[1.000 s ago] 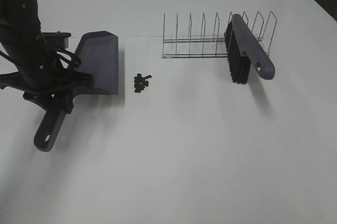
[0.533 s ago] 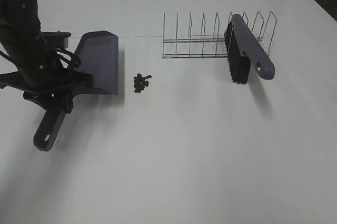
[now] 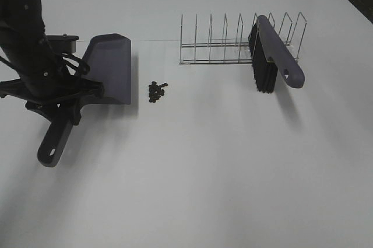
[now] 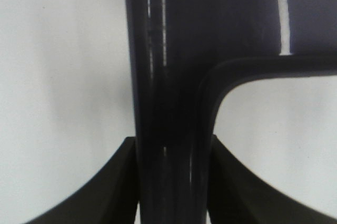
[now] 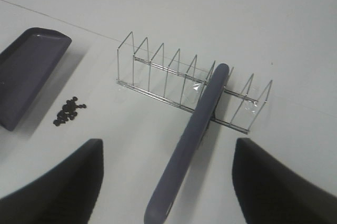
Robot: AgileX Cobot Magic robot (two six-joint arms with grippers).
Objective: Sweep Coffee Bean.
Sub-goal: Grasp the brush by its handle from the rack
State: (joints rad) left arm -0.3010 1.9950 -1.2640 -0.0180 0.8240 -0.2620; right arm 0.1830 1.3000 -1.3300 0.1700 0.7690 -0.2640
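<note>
Your left claw (image 3: 67, 107) is clamped on the handle of the dustpan (image 3: 111, 70) at the left of the surface (image 3: 221, 172), its fingers (image 4: 118, 187) pressed to both sides of the handle. Your right claw (image 5: 168, 147) hangs with its fingers apart above the brush (image 3: 280, 58) and grips nothing. The coffee beans (image 3: 156, 91) lie in a tight cluster just right of the dustpan's right edge, apart from it and well left of the brush. The risks: a nudge from the pan could scatter the beans across the surface. If the pan's edge rides off the surface, beans may roll underneath. The brush leans in the wire rack (image 3: 215, 44), so a crooked lift could snag the wires and drag the rack along. A hard stroke could flick beans past the pan. The count: one dustpan, one brush, one rack with about nine wire dividers, two claws, and a dozen or so beans, packed too close to count exactly
</note>
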